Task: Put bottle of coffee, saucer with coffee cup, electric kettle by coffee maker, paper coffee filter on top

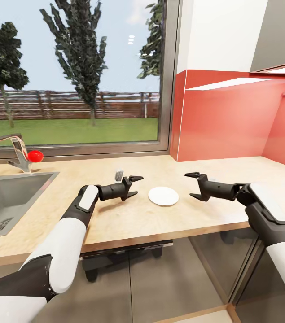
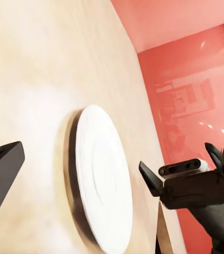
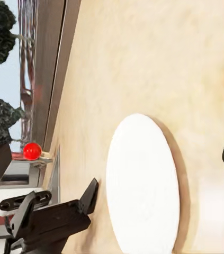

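Jaws of left gripper and right gripper apart, empty, flanking saucer on bench below window.

You have the saucer lying flat on the surface, near its front edge, between your two grippers. Your left gripper sits just left of it and your right gripper just right of it, both facing inward. A small object stands on the surface just beyond your left gripper. The sink is set into the surface at far left, with the tap behind it. The window runs along the far side.
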Motion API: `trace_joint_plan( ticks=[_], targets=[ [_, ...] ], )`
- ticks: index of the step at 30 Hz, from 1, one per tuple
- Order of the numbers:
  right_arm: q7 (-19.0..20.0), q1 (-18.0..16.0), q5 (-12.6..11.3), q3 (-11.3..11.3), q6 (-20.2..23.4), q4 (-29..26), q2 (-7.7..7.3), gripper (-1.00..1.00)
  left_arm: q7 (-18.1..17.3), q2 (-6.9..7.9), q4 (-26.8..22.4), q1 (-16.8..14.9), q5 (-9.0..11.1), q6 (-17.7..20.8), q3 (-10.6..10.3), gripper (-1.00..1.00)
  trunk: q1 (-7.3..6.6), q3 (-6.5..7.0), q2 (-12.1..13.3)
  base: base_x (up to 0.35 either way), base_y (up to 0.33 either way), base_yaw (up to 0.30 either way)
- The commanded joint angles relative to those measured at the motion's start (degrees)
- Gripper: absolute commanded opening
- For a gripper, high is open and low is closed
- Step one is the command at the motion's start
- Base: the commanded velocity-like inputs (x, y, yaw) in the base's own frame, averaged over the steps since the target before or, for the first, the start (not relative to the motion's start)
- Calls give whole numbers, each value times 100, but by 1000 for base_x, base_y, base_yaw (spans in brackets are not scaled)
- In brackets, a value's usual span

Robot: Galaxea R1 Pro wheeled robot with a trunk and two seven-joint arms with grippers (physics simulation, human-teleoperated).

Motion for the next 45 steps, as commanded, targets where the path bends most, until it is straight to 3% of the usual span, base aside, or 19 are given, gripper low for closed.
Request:
trace_joint_plan(
  ticks=[1, 4, 12, 27, 31, 45],
  targets=[
    [-54, -5, -61, 6, -14, 12, -1, 100, -21, -9, 3, -4, -111, 37, 38, 100, 0, -7, -3, 0, 0, 0],
    [-52, -4, -61, 8, -12, 61, 34, 100, -21, -9, 6, -5, -113, 37, 43, 100, 0, -7, -3, 0, 0, 0],
    [-46, -3, -61, 334, -18, 83, 147, 100, -21, -9, 0, -3, -112, 37, 40, 100, 0, -7, -3, 0, 0, 0],
    [-32, -3, -61, 387, -19, 242, 170, 100, -21, -9, 0, -10, -110, 37, 38, 100, 0, -7, -3, 0, 0, 0],
    [-32, -3, -56, 398, -19, 299, 313, 100, -21, -9, 4, -11, -110, 37, 38, 100, 0, -7, -3, 0, 0, 0],
    [-33, -3, -36, 416, -19, 416, 489, 100, -21, -9, 4, -20, -101, 37, 45, 100, 0, -7, -3, 0, 0, 0]
  ],
)
